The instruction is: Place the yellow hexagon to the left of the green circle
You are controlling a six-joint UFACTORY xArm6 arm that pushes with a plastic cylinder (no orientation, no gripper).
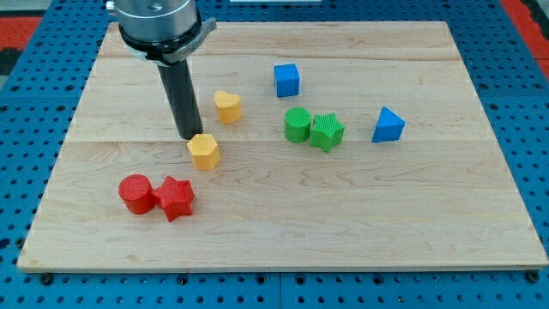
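My tip (190, 137) is set against the upper-left edge of the yellow hexagon (204, 151) — no claw is fitted, so its state cannot be told. From the hexagon, the green circle (297, 124) is found well to the view's right and slightly higher on the bench (412, 223), touching a green star (327, 131). A yellow heart (227, 106) lies just above; a red cylinder (135, 192) and red star (176, 197) sit below-left.

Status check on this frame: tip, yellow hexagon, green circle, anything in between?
My tip against yellow hexagon, on its upper-left side. Green circle off to the view's right, touching green star. Straight path between looks clear; yellow heart sits above it.
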